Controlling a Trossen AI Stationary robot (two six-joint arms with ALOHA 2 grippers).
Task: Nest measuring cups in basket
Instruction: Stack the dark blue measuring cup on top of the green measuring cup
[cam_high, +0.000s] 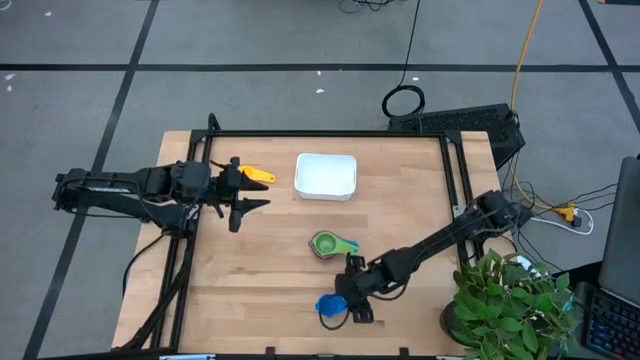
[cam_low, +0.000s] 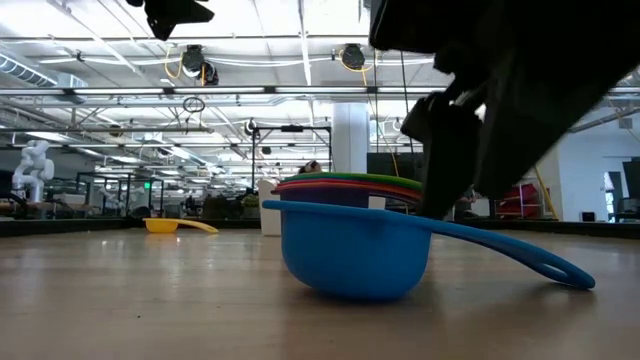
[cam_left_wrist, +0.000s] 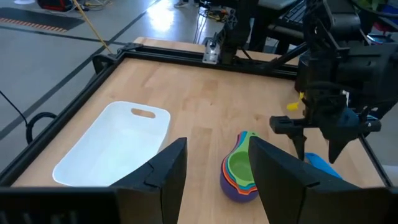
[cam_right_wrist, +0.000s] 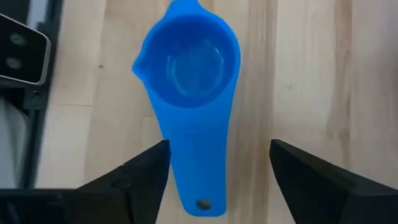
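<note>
The blue measuring cup (cam_right_wrist: 189, 68) stands upright on its bowl on the table near the near edge (cam_high: 328, 305). Its flat handle (cam_right_wrist: 196, 174) points at my right gripper (cam_right_wrist: 217, 158), which is open, one finger on each side of the handle without touching it. Several cups sit nested, green on top (cam_high: 330, 243), bowls down on the table, in front of the white basket (cam_high: 326, 175). A yellow cup (cam_high: 258, 175) lies on the table left of the basket. My left gripper (cam_high: 240, 190) hovers open beside it, raised above the table.
A potted plant (cam_high: 510, 300) stands at the table's near right corner, close to my right arm. Black frame rails (cam_high: 330, 134) run along the table's edges. Bare wood lies between the nested cups and the left arm.
</note>
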